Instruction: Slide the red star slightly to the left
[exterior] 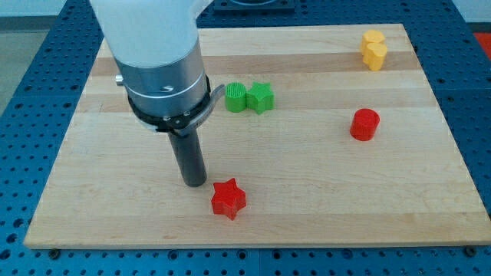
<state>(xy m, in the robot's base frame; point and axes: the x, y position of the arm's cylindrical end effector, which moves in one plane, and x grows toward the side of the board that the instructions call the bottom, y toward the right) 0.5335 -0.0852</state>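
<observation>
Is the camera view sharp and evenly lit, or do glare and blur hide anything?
Camera view: even, soft lighting; red star and my tip are sharp, with faint shadows beneath. Mild sheen on the arm's pale housing at the view's top, which is cropped. Wooden board shows no glare.

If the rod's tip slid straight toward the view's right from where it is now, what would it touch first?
Probably the red star, which sits just right of and slightly below my tip. It may only clip the star's upper edge; depth is hard to judge.

My tip (194, 182) sits just left of the red star (228, 198)
</observation>
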